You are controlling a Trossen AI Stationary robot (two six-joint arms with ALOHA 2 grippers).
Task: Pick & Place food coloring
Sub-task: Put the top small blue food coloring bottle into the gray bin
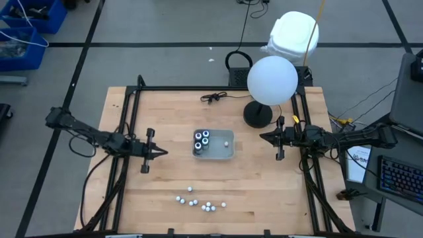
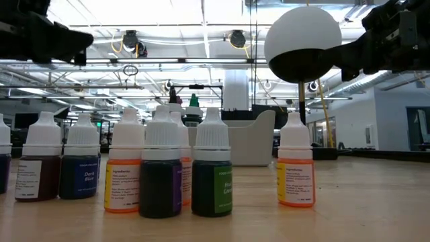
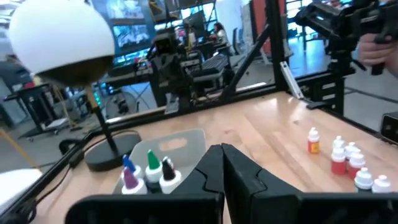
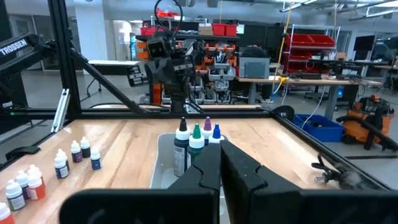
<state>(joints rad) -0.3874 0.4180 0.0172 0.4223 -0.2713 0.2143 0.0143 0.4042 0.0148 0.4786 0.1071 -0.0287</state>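
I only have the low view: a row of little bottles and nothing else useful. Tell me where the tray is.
Observer: The grey tray sits mid-table, beyond the loose small bottles, which are scattered along the table edge nearest your camera.
Operator: Report what's in it.
Observer: Four dark bottles stand upright, clustered in the tray's left part.
Operator: Give me the claws.
Observer: Both are shut and hold nothing. The left claw hangs to the left of the tray and the right claw to its right. Each points at the tray but is clear of it.
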